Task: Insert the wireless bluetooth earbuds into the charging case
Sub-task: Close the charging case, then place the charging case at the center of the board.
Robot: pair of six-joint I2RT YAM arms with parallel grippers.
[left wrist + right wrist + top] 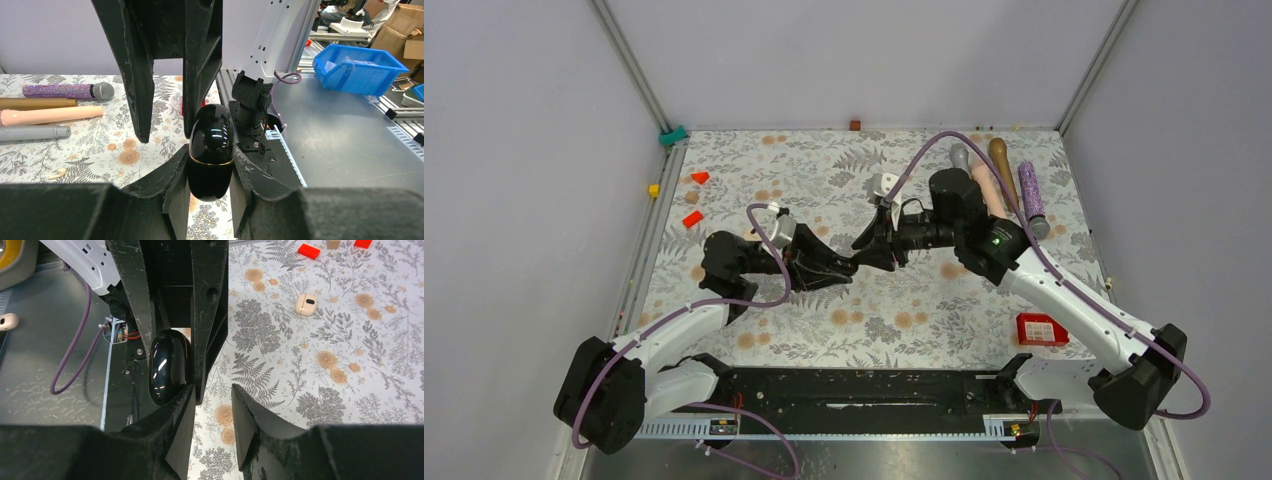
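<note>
Left wrist view: nearest us, the left gripper (210,159) presses its two black fingers against the sides of one glossy black egg-shaped shell with a thin gold band (211,135). Just above hang the two fingers of the right gripper (167,135), spread apart. One tip sits right at the shell's top, and we cannot tell whether it touches.

Beyond, on the flower-printed tablecloth (125,150), lies one small cream piece (57,173), too small for us to identify. Farther still, four microphones lie side by side: one grey microphone (30,133), one pale-pink microphone (50,115), one gold microphone (35,103) and one purple glitter microphone (60,91).

Right wrist view: the right gripper's fingers stand apart with only cloth showing between them. Farther off, well apart from both grippers, one small rounded cream earbud with a dark oval spot rests on the cloth. Beyond it we count two red blocks (308,251) and one tan block (333,244).
</note>
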